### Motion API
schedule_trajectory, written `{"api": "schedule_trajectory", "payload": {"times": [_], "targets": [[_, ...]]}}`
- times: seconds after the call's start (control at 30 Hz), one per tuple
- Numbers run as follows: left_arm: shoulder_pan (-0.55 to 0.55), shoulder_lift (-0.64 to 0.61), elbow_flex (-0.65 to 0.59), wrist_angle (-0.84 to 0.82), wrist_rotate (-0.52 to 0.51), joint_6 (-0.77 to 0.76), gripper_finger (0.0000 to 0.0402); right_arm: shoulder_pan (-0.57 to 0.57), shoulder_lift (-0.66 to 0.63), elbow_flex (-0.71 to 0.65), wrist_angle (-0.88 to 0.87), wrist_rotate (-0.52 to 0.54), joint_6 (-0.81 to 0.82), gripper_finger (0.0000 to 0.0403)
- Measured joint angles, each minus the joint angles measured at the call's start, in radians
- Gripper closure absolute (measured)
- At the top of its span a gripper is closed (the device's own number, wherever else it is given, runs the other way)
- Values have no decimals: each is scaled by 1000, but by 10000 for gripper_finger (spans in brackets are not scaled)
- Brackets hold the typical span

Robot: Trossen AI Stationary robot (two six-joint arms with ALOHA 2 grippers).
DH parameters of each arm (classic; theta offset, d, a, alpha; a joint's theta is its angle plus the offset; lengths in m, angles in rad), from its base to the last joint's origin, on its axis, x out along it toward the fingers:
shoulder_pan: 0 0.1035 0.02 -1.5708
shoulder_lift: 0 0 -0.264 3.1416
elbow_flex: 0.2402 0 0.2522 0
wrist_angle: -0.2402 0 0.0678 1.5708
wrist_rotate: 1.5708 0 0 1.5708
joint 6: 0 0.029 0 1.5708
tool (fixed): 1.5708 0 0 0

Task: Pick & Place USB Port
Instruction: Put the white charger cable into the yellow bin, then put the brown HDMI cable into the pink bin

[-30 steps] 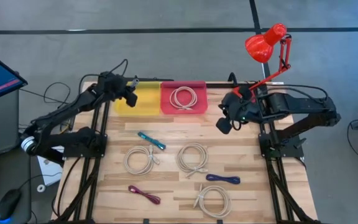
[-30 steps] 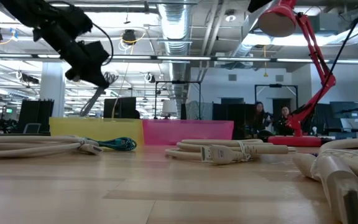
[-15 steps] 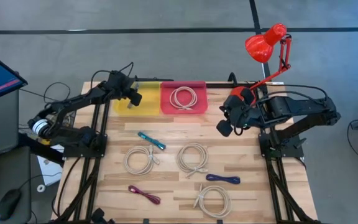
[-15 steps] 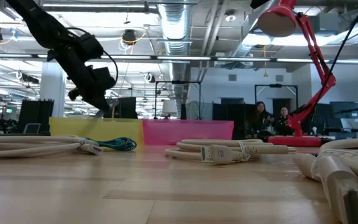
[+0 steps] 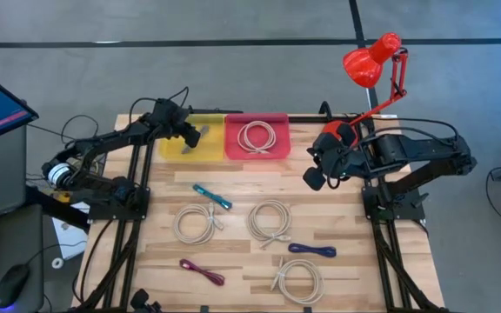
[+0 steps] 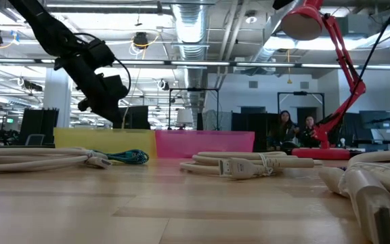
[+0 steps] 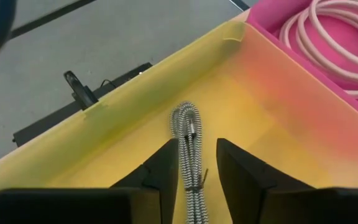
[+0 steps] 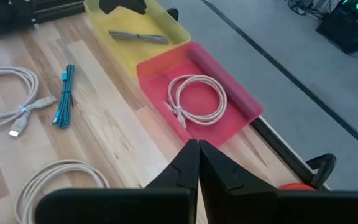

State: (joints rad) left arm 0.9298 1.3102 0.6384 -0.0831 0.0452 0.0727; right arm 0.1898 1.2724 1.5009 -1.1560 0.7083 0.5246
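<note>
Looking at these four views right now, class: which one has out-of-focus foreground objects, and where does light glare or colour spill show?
Low view: the nearest white cable is blurred, and ceiling lights glare. Left wrist view: pink from the pink bin tints the yellow bin's side next to it. High view: evenly lit and sharp.

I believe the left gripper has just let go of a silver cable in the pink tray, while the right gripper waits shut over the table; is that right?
Not quite: the silver cable lies in the yellow tray, not the pink tray, as the left wrist view shows. The rest holds: the left gripper stands open around it, and the right gripper waits shut over the table.
</note>
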Motion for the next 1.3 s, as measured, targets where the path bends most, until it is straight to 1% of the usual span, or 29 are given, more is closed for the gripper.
{"api": "schedule_trajectory", "payload": {"times": [0.1,0.17,0.27,0.4,0.6,0.67,0.83,1.0,1.17,1.3], "targets": [[0,-1,0,3,1,-10,292,0,0,0,0,0,0,403],[-3,-13,0,6,15,-46,295,0,0,0,0,0,0,403],[-10,-49,0,38,71,-79,306,0,1,0,0,4,0,403],[-30,-140,0,66,144,-95,331,0,1,0,-1,11,-1,403],[-77,-324,0,65,170,-108,391,0,1,0,0,33,-1,403],[-103,-384,0,66,170,-116,396,0,1,0,0,42,-1,403],[-184,-516,0,62,170,-159,395,0,1,0,3,53,-1,403],[-294,-617,0,62,170,-216,397,5,1,0,6,52,-1,403],[-418,-676,0,62,164,-255,397,13,1,0,12,38,-1,403],[-517,-687,0,61,107,-290,397,14,1,0,23,-5,-1,403]]}}
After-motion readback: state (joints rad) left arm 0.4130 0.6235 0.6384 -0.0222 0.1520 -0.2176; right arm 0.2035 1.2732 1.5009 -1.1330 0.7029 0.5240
